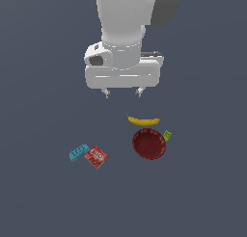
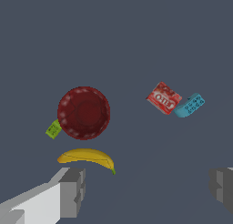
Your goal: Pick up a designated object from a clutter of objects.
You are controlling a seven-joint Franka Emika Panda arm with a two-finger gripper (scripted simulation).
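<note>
The yellow curved banana [image 1: 144, 120] [image 2: 87, 157] lies flat on the dark grey surface, just beside the rim of the dark red ribbed bowl [image 1: 149, 143] [image 2: 83, 112]. My gripper [image 1: 123, 92] [image 2: 145, 191] hangs open and empty well above the surface, a little toward the exterior view's left of the banana. One of its grey fingers [image 2: 73, 191] shows close to the banana in the wrist view, the other sits far apart from it. A small green block [image 1: 167, 135] [image 2: 53, 129] touches the bowl's rim on the side away from the other items.
A red box [image 1: 96, 156] [image 2: 163, 98] and a blue toy brick [image 1: 78, 152] [image 2: 189, 105] lie side by side, well to the exterior view's left of the bowl. The white arm body [image 1: 128, 33] fills the upper part of the exterior view.
</note>
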